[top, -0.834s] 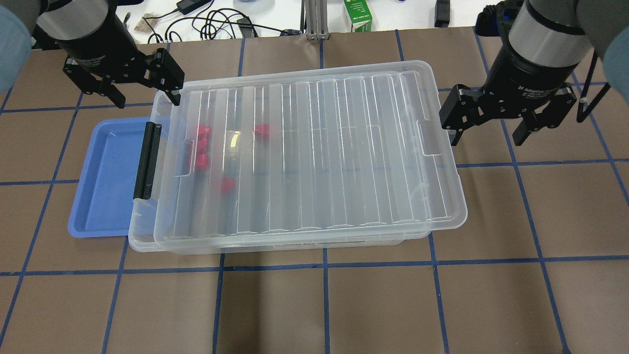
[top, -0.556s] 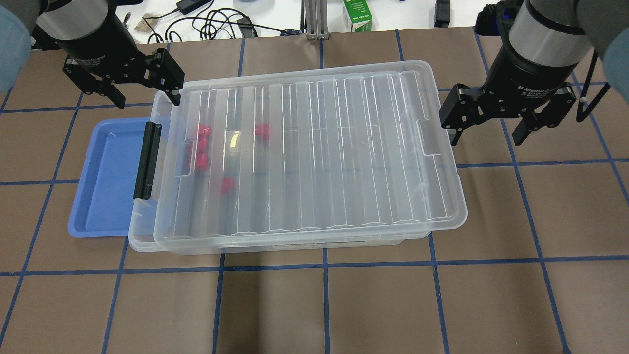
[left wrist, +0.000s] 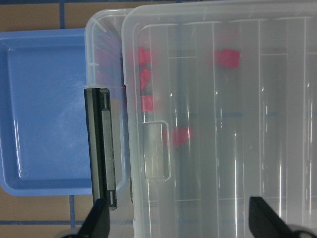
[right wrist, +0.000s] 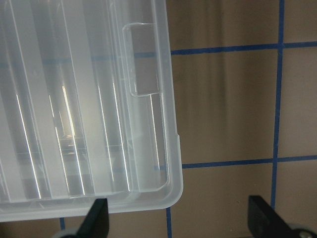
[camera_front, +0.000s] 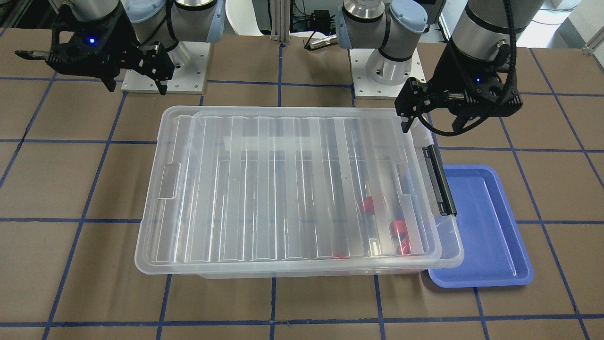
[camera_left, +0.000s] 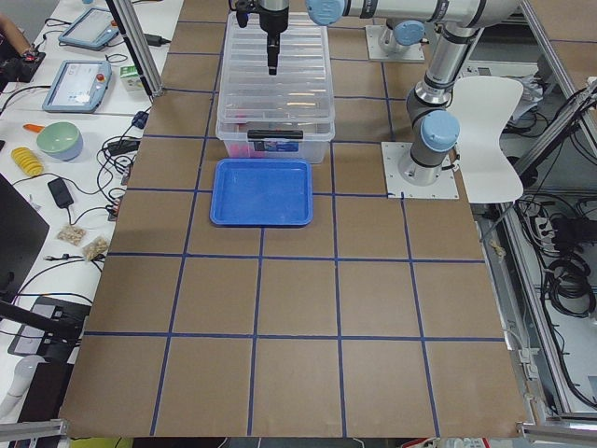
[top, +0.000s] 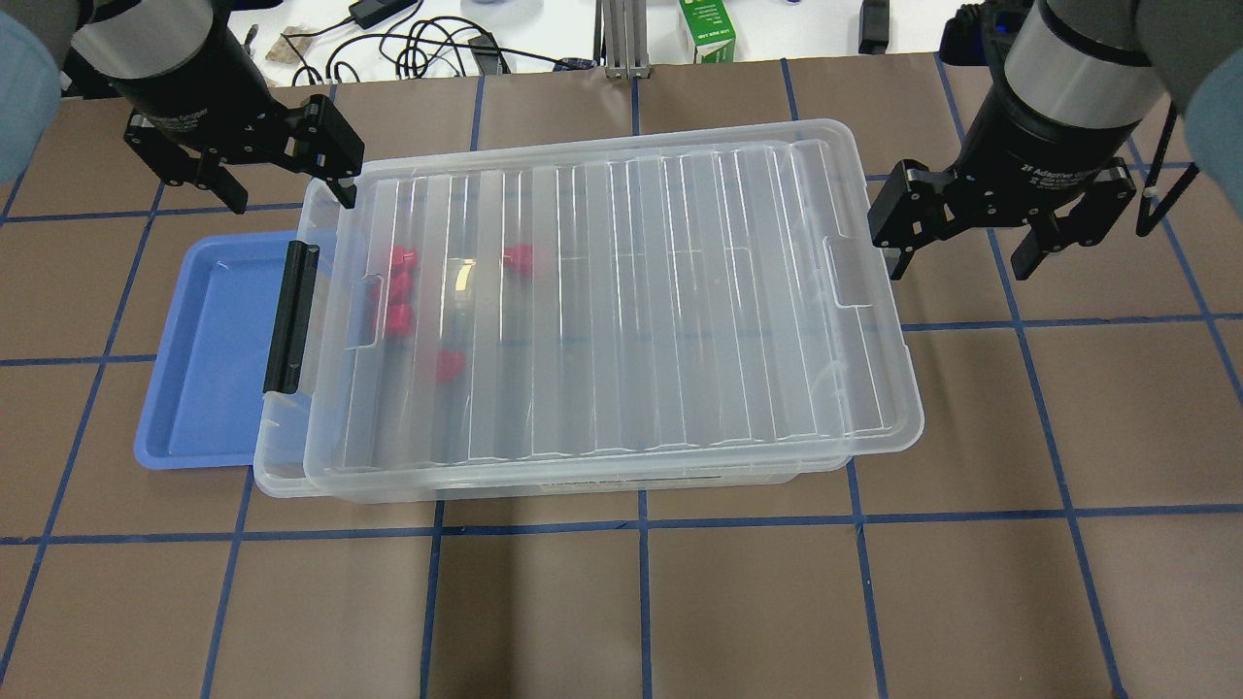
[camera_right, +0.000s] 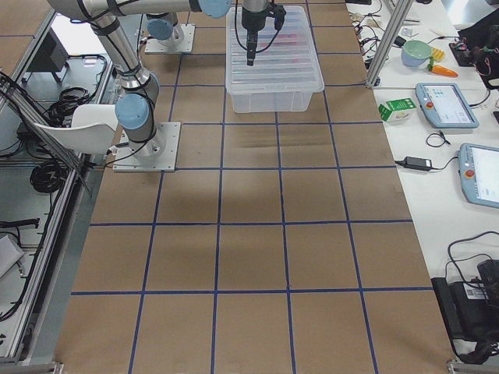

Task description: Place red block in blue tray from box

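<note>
The box [top: 602, 311] is a large clear bin with its ribbed lid lying on it, slightly askew, and a black latch [top: 289, 316] on its left end. Several red blocks [top: 401, 257] show through the lid near that end, and in the left wrist view [left wrist: 228, 57]. The blue tray [top: 209, 359] lies empty against the latch end, partly under the bin's rim. My left gripper [top: 288, 194] is open and empty above the bin's far left corner. My right gripper [top: 961, 260] is open and empty beyond the bin's right end. Both show in the front view.
A green carton [top: 707, 29] and cables [top: 427, 44] lie beyond the table's far edge. The robot bases [camera_front: 377, 71] stand behind the bin. Brown table surface with blue tape lines [top: 641, 602] lies in front of the bin.
My right gripper has shifted slightly toward the far edge. The left gripper, the bin, the tray and the blocks have not moved.
</note>
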### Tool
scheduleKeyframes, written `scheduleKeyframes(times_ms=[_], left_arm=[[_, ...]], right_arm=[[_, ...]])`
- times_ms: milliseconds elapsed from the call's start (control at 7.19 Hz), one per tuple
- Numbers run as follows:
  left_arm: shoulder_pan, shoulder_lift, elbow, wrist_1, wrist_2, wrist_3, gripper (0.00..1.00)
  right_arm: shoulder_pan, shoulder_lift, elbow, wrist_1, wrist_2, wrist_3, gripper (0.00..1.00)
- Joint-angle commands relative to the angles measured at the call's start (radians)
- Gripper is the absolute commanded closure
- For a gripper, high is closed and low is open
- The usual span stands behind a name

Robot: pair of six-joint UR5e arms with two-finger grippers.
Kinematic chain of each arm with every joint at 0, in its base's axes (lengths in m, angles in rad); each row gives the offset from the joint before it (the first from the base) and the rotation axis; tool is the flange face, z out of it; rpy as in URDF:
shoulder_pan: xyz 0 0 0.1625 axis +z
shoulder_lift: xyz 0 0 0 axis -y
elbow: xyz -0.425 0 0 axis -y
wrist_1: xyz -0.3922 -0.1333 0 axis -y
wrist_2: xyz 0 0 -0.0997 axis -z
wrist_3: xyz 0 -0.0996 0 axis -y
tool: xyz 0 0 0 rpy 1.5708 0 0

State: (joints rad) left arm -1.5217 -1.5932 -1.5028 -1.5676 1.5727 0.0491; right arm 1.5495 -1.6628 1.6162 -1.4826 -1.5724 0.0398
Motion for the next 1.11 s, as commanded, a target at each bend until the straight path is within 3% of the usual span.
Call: scheduleKeyframes(times_ms=[0,417,974], left_arm=[[0.000,-0.001,-0.001,0.000,0.000,0.000,0.00],[0.000,-0.001,-0.001,0.001,0.000,0.000,0.00],[0.000,-0.004,-0.001,0.001,0.000,0.000,0.00]], right_arm=[[-0.017,0.117,0.002,-0.121,0.002,0.002,0.00],[-0.017,0.262,-0.010,-0.289,-0.001,-0.008,0.00],[-0.037,0.331,-0.002,-0.318,-0.001,-0.055,0.00]])
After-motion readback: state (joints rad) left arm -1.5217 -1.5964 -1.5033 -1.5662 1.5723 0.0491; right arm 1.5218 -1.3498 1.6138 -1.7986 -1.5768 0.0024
